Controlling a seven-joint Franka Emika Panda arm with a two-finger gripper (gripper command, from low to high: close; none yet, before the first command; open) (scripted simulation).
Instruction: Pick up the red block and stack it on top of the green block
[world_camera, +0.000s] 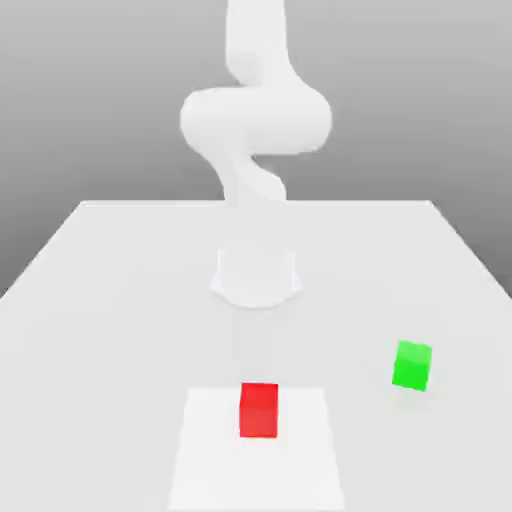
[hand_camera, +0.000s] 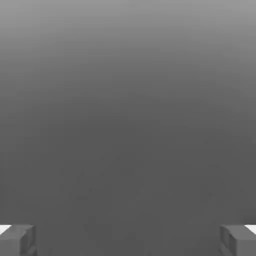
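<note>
The gripper (hand_camera: 128, 240) is empty, with its two fingers (hand_camera: 27, 240) set wide apart at the edges of the hand view. Grey background lies between them; neither block is between the fingers.

The red block (world_camera: 259, 411) rests upright on the white patch (world_camera: 215, 470) of the table (world_camera: 90, 400). It lies in front of the arm base (world_camera: 256, 280), on the base's centre line, on the side toward the exterior camera. The arm (world_camera: 256, 120) rises above the base. The exact offset from gripper to red block cannot be read; judged from the raised arm, the block lies below the gripper's level. This relation governs the next move: align the gripper over the red block, then lower it.

The red block is a cube and has no long axis. Its near face stands about square to the exterior camera. Select either pair of opposite side faces for the grip, and turn the fingers parallel to that pair before descent.

The green block (world_camera: 412, 366) stands on the table toward the exterior view's right, well apart from the red block and somewhat farther from the camera. It is turned slightly and should not obstruct the approach.

Status: the stack is not made; the task is judged to be at the approach step. Caution: a misaligned descent may strike the block's top or push it aside.
</note>
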